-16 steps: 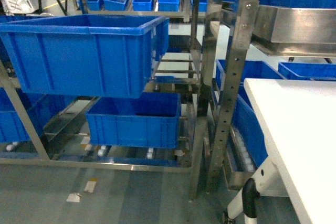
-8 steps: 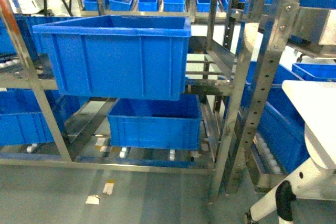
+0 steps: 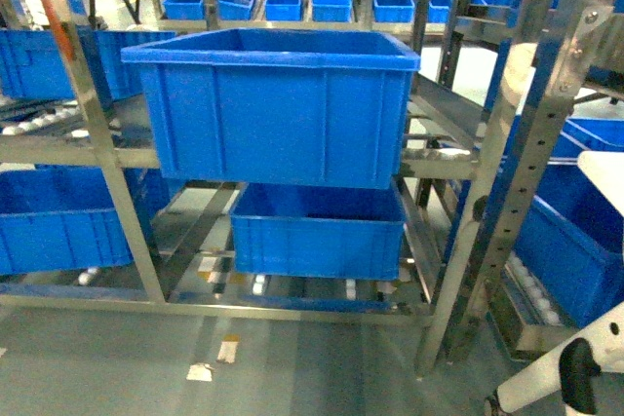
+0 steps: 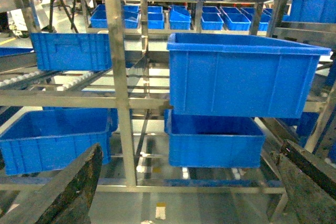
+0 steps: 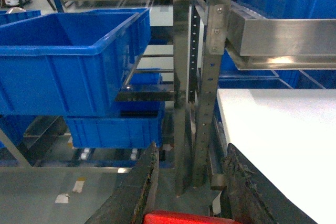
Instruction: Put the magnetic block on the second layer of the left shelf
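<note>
The magnetic block (image 5: 191, 217), a glossy red piece, shows only its top edge at the bottom of the right wrist view. It sits low between the dark fingers of my right gripper (image 5: 191, 148), which is shut on it. My left gripper (image 4: 191, 148) is open with nothing between its fingers (image 4: 73, 187). The left shelf second layer (image 3: 439, 158) is a steel roller level bearing a large deep blue crate (image 3: 278, 104), also seen as the crate (image 4: 244, 74) and the crate (image 5: 63, 66). Neither gripper shows in the head view.
A smaller blue crate (image 3: 317, 231) sits on the level below. More blue crates (image 3: 58, 216) fill the bay to the left. Steel posts (image 3: 492, 182) stand at the right. A white tabletop (image 5: 278, 129) lies right of the rack, with its leg (image 3: 575, 382) low down.
In the head view the rack and its large crate have slid to the right, and the white tabletop has nearly left the frame on the right.
</note>
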Available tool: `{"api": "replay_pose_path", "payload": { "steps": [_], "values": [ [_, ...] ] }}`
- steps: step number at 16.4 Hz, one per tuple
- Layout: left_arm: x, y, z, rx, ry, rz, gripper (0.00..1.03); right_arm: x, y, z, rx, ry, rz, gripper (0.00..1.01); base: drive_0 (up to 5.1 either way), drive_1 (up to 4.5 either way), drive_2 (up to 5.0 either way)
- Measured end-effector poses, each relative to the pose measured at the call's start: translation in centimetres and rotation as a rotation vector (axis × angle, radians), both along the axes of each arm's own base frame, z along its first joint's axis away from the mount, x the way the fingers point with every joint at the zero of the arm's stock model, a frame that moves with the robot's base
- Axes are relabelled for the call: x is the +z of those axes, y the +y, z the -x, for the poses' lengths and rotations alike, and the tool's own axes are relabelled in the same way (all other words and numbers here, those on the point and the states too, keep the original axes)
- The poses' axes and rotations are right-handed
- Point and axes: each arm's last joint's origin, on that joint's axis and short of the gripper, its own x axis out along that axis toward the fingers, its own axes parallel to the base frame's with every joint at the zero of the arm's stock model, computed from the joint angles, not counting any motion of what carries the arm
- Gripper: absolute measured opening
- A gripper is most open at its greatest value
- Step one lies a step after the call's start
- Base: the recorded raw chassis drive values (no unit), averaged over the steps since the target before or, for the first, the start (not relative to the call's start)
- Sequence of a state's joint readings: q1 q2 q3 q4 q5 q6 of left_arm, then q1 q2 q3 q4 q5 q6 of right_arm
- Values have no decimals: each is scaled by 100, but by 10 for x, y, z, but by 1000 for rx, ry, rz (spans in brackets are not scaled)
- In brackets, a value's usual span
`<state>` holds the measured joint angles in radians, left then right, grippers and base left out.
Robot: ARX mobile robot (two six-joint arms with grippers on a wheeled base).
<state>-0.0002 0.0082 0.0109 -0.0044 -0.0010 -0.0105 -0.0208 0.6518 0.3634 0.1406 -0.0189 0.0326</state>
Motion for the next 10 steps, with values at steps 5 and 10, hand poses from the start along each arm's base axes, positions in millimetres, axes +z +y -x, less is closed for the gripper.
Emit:
{"api": "replay_pose_path", "payload": {
  "steps": [5, 10],
  "values": [
    [0, 0, 0, 0, 0, 0, 98, -1, 0, 0, 0, 6, 0, 33, -502, 244, 244],
    [0, 0, 0, 0, 1, 0, 98, 0, 0, 0, 0, 4, 0, 33, -503, 242, 242]
  ]
}}
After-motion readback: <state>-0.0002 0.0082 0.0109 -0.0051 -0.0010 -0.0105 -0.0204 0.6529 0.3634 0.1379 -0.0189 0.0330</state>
